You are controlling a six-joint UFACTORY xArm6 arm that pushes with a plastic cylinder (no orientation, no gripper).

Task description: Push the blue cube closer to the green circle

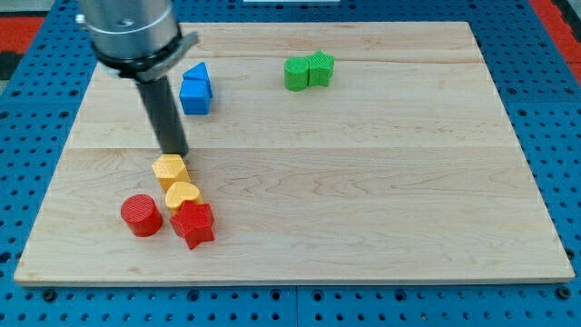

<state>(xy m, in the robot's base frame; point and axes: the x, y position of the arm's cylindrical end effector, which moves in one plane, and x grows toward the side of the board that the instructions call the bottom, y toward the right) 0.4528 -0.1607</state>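
Observation:
The blue cube [195,96] lies at the board's upper left, touching a second blue block [198,74] just above it whose shape is unclear. Two green blocks touch each other at the upper middle: one on the left [296,74] and one on the right [320,67]. I cannot tell which of them is the circle. My tip [174,153] is below and slightly left of the blue cube, apart from it. It rests right at the top edge of a yellow block [170,169].
A second yellow block, heart-like [182,193], sits below the first. A red star [192,223] and a red cylinder [141,215] lie at the lower left. The wooden board [363,182] rests on a blue perforated surface [563,109].

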